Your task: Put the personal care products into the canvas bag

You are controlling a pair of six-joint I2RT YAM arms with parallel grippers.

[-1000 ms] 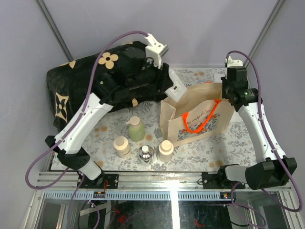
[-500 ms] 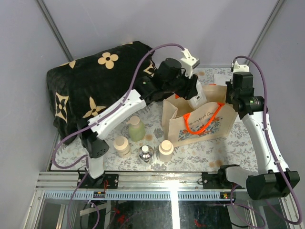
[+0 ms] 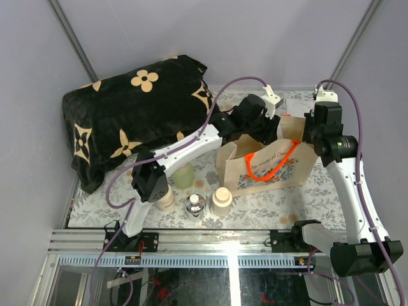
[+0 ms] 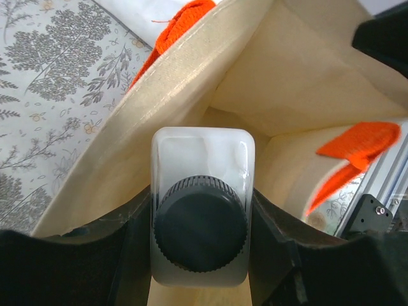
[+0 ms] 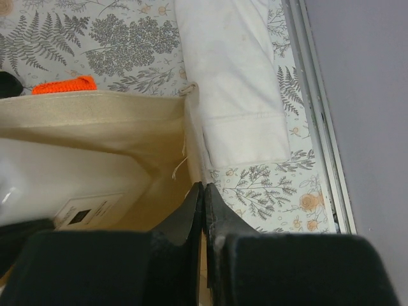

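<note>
Four bottles (image 3: 222, 199) stand loose beside one canvas bag (image 3: 231, 173). The left claw (image 4: 203, 245), gripping the white bottle (image 4: 203, 153), has swung in over the bag's mouth. The right claw (image 5: 204, 199) pinches the rim.

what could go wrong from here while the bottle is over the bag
The right pincer pinches only the thin rim of the bag; if it slips, the mouth may sag shut.
The left pincer holds the bottle close to one bag wall; let go here, it might catch the rim or tip the bag.
The left arm's elbow hangs over a cream bottle and could knock it.
</note>
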